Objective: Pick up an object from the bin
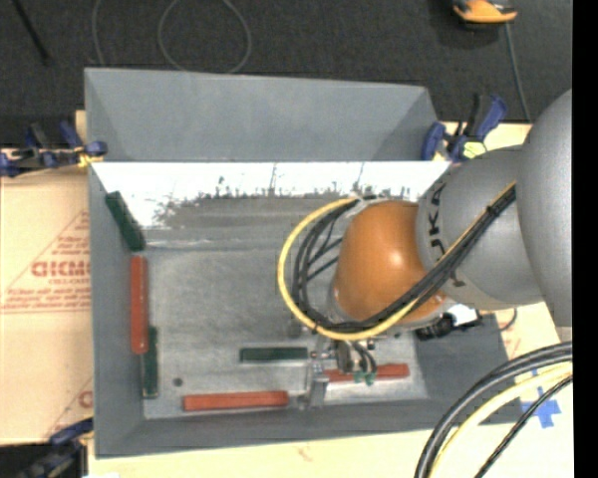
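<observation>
The gripper (326, 374) is set low over the left end of a short red stick (391, 371), just right of the long red stick (234, 400); how far it is opened cannot be told, the grasp is judged in hand, and firm closure before lifting is called for.

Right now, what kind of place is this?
Probably a robot lab or test bench: a big grey robot arm reaches into a grey metal bin holding loose red sticks and green sticks.
</observation>
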